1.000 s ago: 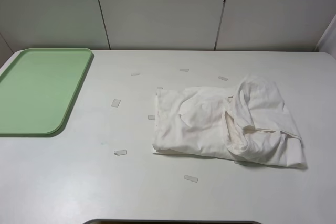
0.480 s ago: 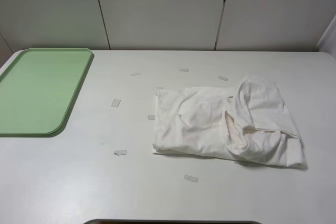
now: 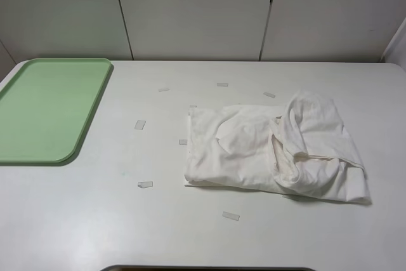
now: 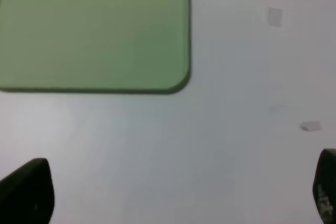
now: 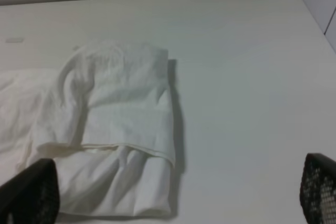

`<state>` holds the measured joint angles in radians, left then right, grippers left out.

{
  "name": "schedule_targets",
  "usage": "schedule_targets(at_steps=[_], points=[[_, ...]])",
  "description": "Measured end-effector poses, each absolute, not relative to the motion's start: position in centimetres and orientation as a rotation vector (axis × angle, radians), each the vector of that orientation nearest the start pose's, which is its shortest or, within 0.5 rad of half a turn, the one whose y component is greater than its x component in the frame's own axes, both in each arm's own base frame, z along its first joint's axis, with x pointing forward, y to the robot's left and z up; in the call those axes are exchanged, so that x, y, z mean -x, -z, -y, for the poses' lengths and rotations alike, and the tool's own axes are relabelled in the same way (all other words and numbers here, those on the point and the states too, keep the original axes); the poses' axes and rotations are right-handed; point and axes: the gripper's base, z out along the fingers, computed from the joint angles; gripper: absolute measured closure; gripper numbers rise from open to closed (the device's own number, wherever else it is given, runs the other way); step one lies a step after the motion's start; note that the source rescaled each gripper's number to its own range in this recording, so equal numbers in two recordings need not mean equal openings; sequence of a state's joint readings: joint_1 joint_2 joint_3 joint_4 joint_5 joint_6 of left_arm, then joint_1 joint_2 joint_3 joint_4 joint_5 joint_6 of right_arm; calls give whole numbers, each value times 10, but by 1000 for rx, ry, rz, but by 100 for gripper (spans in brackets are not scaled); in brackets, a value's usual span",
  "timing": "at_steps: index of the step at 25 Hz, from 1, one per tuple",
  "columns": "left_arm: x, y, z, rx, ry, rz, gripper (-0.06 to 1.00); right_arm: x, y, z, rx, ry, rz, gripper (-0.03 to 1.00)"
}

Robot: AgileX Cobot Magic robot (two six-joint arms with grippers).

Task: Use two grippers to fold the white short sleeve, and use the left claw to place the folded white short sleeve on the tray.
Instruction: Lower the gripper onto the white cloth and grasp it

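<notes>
The white short sleeve lies loosely bunched and partly folded on the white counter, right of centre in the high view and well apart from the light-green tray at the counter's left edge, with small pale tape strips scattered around the cloth. The left pincer is released, its black fingertips spread wide over bare counter near the tray's rounded corner. The right pincer is released too, its tips wide apart, with the shirt's rumpled end beneath and ahead of them.
</notes>
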<state>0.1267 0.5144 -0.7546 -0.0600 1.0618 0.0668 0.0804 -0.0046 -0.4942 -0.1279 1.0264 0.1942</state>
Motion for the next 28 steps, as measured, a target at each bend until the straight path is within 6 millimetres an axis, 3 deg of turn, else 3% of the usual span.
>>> schedule_targets(at_steps=[8, 12, 14, 15, 21, 23, 24, 28], points=[[-145, -331, 4, -46, 66, -2408, -5, 3, -279, 10, -117, -23, -2001, -3], [-193, -308, 25, -113, 172, -2441, -5, 3, -279, 10, -117, -23, -2001, -3], [-221, -286, 49, -172, 248, -2465, -5, 3, -279, 10, -117, -23, -2001, -3], [-221, -286, 49, -172, 248, -2465, -5, 3, -279, 10, -117, -23, -2001, -3], [-256, -238, 105, -207, 384, -2495, -5, 3, -279, 10, -117, -23, -2001, -3], [-261, -223, 122, -184, 428, -2509, -5, 3, -279, 10, -117, -23, -2001, -3], [-264, -206, 139, -167, 462, -2530, -5, 3, -279, 10, -117, -23, -2001, -3], [-267, -177, 165, -142, 491, -2562, -5, 3, -279, 10, -117, -23, -2001, -3]])
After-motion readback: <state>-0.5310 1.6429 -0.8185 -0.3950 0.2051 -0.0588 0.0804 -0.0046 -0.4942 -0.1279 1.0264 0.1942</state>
